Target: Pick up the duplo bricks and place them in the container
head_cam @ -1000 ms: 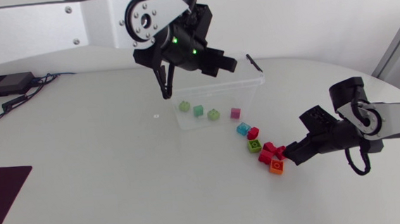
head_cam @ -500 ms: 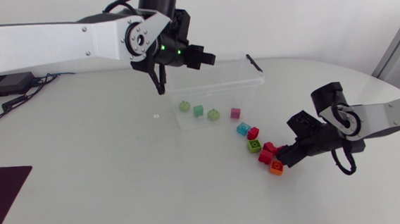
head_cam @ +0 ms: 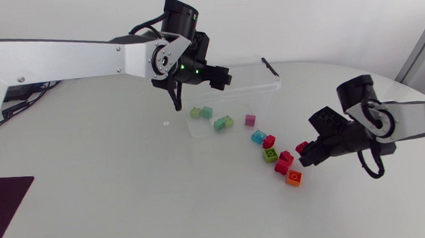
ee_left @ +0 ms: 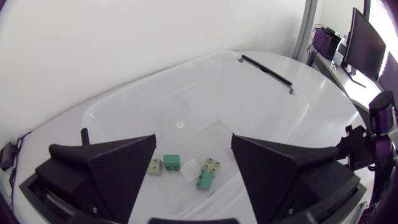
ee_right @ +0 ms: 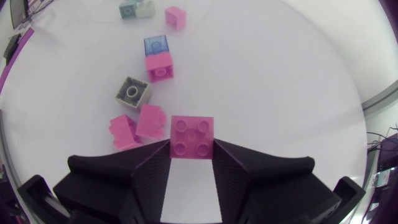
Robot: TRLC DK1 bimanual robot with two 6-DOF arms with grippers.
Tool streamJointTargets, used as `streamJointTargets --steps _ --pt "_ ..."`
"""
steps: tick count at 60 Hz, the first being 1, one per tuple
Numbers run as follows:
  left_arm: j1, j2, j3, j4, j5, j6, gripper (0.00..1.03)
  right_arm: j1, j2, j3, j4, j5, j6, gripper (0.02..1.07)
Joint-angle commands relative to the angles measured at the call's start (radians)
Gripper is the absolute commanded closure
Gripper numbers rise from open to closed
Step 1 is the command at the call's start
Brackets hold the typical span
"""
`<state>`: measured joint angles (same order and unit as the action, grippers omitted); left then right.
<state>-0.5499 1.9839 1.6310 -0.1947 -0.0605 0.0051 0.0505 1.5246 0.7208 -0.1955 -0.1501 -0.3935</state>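
A clear plastic container (head_cam: pixel 270 86) stands at the back of the table. Inside it lie two pale green bricks (head_cam: pixel 196 113), two teal bricks and a pink brick (head_cam: pixel 250 120). My left gripper (head_cam: pixel 199 90) hangs open over the container (ee_left: pixel 273 93), with nothing between its fingers (ee_left: pixel 124 162). My right gripper (head_cam: pixel 308 150) is shut on a red brick (head_cam: pixel 302 148), seen between its fingers in the right wrist view (ee_right: pixel 192 137). It holds this brick just right of the loose bricks.
On the table in front of the container lie a blue brick (head_cam: pixel 258 137), a red brick (head_cam: pixel 269 140), a green brick (head_cam: pixel 270 155), two more red bricks (head_cam: pixel 284 161) and an orange brick (head_cam: pixel 294 177). A dark mat (head_cam: pixel 1 209) lies at the front left.
My left gripper has opened over the container, and another teal brick now lies inside. My right gripper has shut on a red brick and drawn it right, away from the cluster.
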Motion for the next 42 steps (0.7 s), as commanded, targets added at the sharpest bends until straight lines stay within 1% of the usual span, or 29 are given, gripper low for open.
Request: streamJointTargets --steps 1,9,16,27,32,42 --pt "0.005 -0.077 -0.030 0.021 0.004 0.022 0.05 -0.008 -0.073 0.032 -0.047 0.011 -0.004 0.74" --pt "0.001 -0.181 -0.115 0.029 0.004 0.052 0.05 0.003 -0.150 0.106 -0.111 0.007 0.018 0.74" --pt "-0.002 -0.275 -0.195 0.032 0.001 0.068 0.05 0.040 -0.182 0.167 -0.124 0.007 0.051 0.73" --pt "0.002 -0.373 -0.290 0.008 -0.024 0.104 0.05 0.103 -0.188 0.262 -0.110 0.007 0.099 0.73" --pt "0.011 -0.408 -0.338 -0.011 -0.027 0.128 0.05 0.137 -0.162 0.312 -0.097 0.009 0.114 0.73" --pt "0.033 -0.497 -0.444 -0.003 -0.030 0.156 0.05 0.190 -0.081 0.391 -0.059 0.020 0.125 0.73"
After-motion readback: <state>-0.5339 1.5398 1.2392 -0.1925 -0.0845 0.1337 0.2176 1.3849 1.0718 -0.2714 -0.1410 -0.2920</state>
